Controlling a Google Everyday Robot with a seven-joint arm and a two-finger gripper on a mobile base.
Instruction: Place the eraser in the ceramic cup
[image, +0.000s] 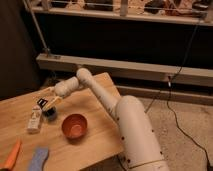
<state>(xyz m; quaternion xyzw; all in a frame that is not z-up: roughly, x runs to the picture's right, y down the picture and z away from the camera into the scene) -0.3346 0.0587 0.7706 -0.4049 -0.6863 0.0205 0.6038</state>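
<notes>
My gripper (46, 103) is over the left part of the wooden table (95, 100), at the end of the white arm that reaches in from the lower right. It is open and has let go of the eraser (40, 102), a small black block with a paler end. The ceramic cup (50, 114), small, round and blue-grey, stands right under the gripper, between the white bottle and the orange bowl. The eraser is at the cup's left rim.
A white labelled bottle (34, 120) lies left of the cup. An orange-brown bowl (75, 126) stands to its right. A flat blue-grey tool (37, 160) and an orange object (12, 155) lie at the front left edge. A shelf rail runs behind the table.
</notes>
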